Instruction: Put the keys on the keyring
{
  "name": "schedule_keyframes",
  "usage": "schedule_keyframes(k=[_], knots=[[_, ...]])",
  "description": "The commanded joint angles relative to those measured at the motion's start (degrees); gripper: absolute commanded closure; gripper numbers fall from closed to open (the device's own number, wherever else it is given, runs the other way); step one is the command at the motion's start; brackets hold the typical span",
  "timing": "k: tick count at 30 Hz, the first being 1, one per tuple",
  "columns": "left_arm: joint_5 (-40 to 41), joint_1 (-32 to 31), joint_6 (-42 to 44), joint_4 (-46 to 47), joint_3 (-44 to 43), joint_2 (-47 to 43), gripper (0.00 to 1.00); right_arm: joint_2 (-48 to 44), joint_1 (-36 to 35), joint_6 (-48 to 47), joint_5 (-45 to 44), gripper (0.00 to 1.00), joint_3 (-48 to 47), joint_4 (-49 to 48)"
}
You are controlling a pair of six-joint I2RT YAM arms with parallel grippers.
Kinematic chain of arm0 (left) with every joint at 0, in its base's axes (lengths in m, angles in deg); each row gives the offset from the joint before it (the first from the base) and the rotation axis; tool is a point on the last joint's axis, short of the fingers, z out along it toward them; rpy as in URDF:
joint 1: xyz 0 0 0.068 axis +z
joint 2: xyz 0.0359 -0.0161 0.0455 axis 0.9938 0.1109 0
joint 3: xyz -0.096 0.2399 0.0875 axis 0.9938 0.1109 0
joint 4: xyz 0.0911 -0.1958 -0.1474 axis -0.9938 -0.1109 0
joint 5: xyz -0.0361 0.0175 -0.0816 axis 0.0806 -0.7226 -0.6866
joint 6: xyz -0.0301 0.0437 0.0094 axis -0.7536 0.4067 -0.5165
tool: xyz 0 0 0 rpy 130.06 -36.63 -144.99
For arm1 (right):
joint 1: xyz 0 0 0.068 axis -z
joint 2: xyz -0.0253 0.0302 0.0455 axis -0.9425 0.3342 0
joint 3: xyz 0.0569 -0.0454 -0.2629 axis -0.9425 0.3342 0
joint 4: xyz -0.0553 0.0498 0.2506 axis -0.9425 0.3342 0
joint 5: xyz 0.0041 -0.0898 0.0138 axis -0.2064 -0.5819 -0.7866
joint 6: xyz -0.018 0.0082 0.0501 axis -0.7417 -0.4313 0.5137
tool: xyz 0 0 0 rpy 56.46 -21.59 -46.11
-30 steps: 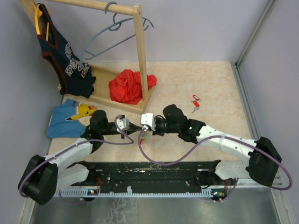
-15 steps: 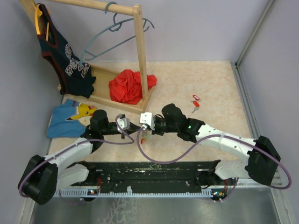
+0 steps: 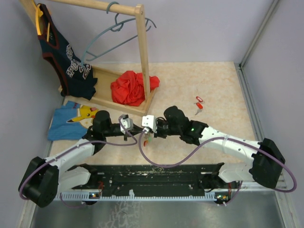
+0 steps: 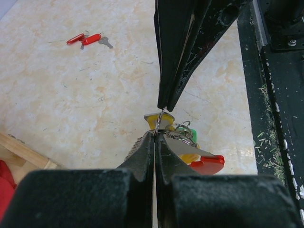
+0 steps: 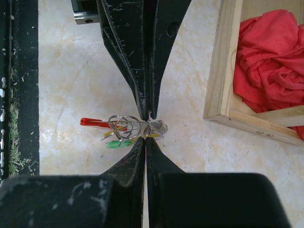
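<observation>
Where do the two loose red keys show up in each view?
Top external: loose red keys right of centre, mid-height.
Left wrist: loose red keys upper left.
Right wrist: not in it.
Shared landmark: the keyring with hung keys, pinched between left claw and right claw, seen in all three.

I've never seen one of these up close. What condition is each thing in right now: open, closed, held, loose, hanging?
Left gripper: shut on the thin grey wire keyring.
Right gripper: shut on the same keyring.
Keys with yellow, green and red heads: dangling from it.
Two red-headed keys: loose on the beige table.
Grey-blue clothes hanger: hanging on the wooden rail.
Red cloth: crumpled in the wooden tray.
</observation>
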Motion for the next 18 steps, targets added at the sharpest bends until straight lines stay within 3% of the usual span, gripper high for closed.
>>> schedule_keyframes(k=[1, 18], knots=[[1.4, -0.1, -0.9, -0.6, -2.1, 0.0, 1.00, 0.1, -1.3, -1.0, 0.8, 1.00, -3.9, -1.7], [3.1, -0.2, -1.8, -3.8, -4.3, 2.2, 1.00, 0.3, -1.6, -2.1, 1.0, 1.00, -3.7, -1.3]])
